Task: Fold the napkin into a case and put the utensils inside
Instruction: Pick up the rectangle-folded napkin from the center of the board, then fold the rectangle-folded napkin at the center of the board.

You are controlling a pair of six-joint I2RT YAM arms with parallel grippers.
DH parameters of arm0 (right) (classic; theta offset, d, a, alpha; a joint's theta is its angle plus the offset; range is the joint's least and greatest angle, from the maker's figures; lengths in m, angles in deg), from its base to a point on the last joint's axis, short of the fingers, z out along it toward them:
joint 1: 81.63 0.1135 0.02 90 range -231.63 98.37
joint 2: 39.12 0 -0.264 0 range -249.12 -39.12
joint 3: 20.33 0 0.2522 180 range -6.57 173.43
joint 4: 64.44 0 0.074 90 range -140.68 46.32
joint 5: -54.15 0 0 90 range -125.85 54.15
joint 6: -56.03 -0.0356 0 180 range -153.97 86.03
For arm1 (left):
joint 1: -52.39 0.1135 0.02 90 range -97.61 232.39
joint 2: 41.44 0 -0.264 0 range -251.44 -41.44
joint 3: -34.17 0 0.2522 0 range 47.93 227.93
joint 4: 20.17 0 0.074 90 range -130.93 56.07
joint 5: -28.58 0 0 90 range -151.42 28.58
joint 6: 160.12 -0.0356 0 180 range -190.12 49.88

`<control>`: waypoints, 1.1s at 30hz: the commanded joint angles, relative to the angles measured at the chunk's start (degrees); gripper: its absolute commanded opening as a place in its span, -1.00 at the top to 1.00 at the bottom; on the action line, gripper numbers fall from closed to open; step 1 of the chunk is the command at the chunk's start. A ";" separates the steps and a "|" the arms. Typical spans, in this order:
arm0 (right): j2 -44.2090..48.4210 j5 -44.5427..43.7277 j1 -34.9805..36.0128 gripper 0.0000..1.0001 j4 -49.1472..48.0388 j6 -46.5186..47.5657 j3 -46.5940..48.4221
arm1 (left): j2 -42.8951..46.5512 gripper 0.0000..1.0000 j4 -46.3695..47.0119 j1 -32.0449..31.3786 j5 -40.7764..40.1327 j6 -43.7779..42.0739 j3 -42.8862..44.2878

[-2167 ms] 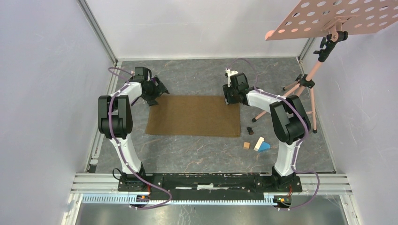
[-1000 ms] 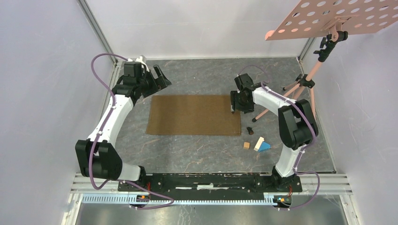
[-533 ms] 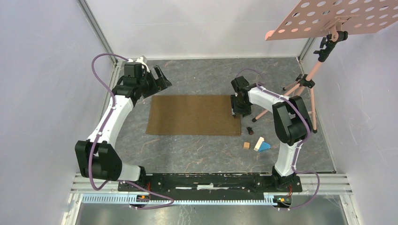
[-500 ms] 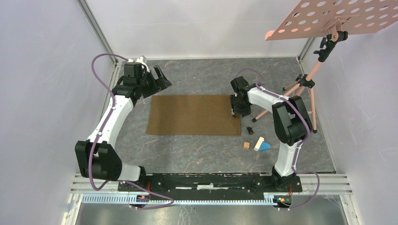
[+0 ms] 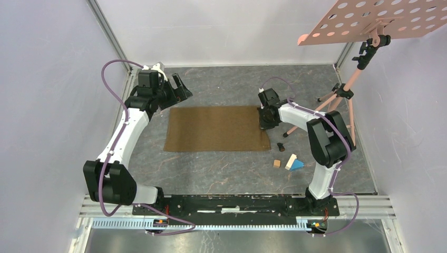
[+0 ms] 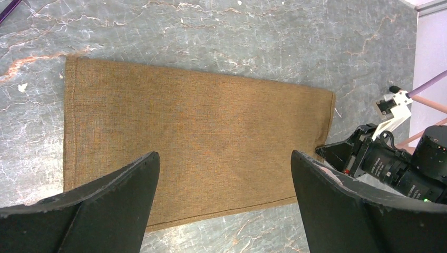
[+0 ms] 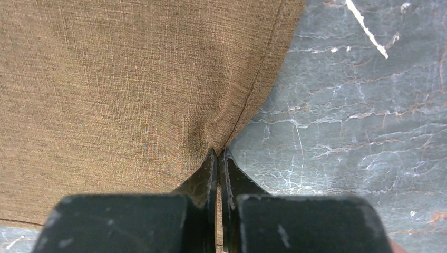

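Note:
The brown napkin (image 5: 216, 129) lies flat on the grey marbled table as a wide rectangle. My right gripper (image 5: 265, 124) is down at its right edge, near the middle of that edge. In the right wrist view the gripper (image 7: 219, 153) is shut on the napkin's hem (image 7: 121, 79), and the cloth puckers at the tips. My left gripper (image 5: 179, 89) hovers open above the far left corner. Its wrist view looks down on the napkin (image 6: 195, 126) between the wide-spread fingers of the gripper (image 6: 224, 155). The utensils are out of view.
Right of the napkin lie a small black piece (image 5: 280, 146), a little wooden cube (image 5: 277, 163), a pale block (image 5: 291, 161) and a blue block (image 5: 298, 165). A pink tripod stand (image 5: 342, 95) with a perforated panel (image 5: 379, 18) stands at the back right. Walls enclose the table.
My right gripper has shut on the napkin's right edge and pulled it into a small pucker. My left arm, repositioned two seconds ago, has held still over the last second.

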 commanded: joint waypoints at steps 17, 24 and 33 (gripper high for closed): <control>8.79 -13.34 -0.93 1.00 -2.21 22.85 -2.57 | 0.04 -1.00 2.17 0.13 0.48 -1.96 -0.91; 8.00 -15.10 -0.09 1.00 -0.73 22.93 0.87 | -0.13 -1.00 2.28 0.13 0.93 -1.36 -1.00; 6.29 -9.87 12.59 1.00 3.40 13.23 8.40 | 1.41 -1.00 2.03 0.58 0.15 -1.22 -0.85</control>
